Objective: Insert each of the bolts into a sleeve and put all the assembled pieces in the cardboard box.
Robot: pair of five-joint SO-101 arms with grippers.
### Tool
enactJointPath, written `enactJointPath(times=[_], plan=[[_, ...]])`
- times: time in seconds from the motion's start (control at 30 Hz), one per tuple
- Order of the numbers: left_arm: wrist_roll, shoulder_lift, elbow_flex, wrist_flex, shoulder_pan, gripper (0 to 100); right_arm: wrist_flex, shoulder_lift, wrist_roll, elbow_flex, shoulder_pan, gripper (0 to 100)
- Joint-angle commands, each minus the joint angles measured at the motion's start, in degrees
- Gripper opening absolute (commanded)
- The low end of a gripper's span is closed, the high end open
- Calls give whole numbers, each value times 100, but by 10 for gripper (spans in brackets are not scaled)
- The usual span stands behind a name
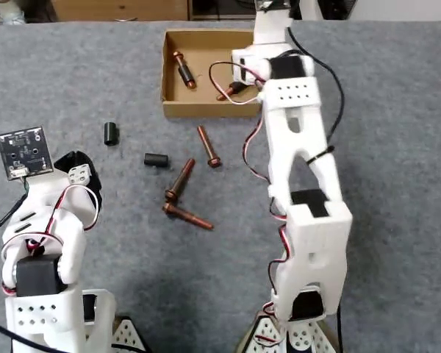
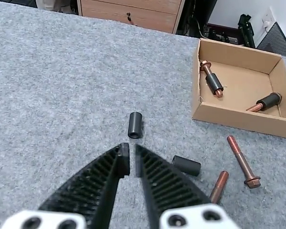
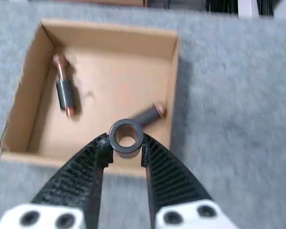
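Currently the right gripper hangs over the near wall of the cardboard box, its fingers set narrow and pinching the held sleeve across its round outer surface. Principal hazard: the bore looks empty, with no bolt through it, so a release at this spot would most likely leave an unassembled part in the box, contrary to the task. Secondary hazard: the fingers bear on a curved wall along two narrow lines, so the piece could roll or slip out of the pinch. It also sits so close above the box wall that it might strike the rim and fall to either side. Orientation: it is seen end-on from the wrist, so its long axis appears to run roughly in line with the fingers, one open end toward the wrist, the other toward the box below. The first assembled piece and the second assembled piece lie on the box floor. Outside the box, the far bolt, middle bolt and near bolt lie unmated, with the outer sleeve and inner sleeve beside them. The left gripper hovers near these, fingers drawn almost together, holding nothing.
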Motion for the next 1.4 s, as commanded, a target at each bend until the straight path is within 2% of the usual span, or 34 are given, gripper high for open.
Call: enactJointPath(times=[0.0, 0.2, 0.27, 0.53, 0.67, 0.83, 1.03, 1.1, 1.17, 1.37], plan=[[9, 13, -97, -9, 9, 84, 835, -743, -44, -338, 136, 2], [9, 163, -105, 35, 9, 90, 1978, -1332, 9, -312, 92, 2], [9, 462, -167, 88, 9, 90, 2303, -1420, 308, -312, 101, 2], [9, 2879, -1925, 1081, 105, 90, 3991, -1815, 1231, -303, 110, 2], [-18, 4066, -2769, 1574, 730, 90, 4009, -2396, 1477, 171, 127, 2], [9, 5086, -3393, 1934, 1600, 90, 4000, -3679, 2057, 1684, 101, 2], [185, 5938, -3727, 1714, 1776, 95, 3622, -5226, 2426, 3600, 409, 2], [369, 6211, -3842, 1714, 1776, 136, 3270, -5596, 2453, 4233, 646, 2], [642, 6501, -4044, 1829, 1793, 169, 2963, -5912, 2558, 4875, 813, 2], [1073, 7389, -5108, 2251, 2374, 171, 2233, -6589, 2629, 6413, 1314, 2]])
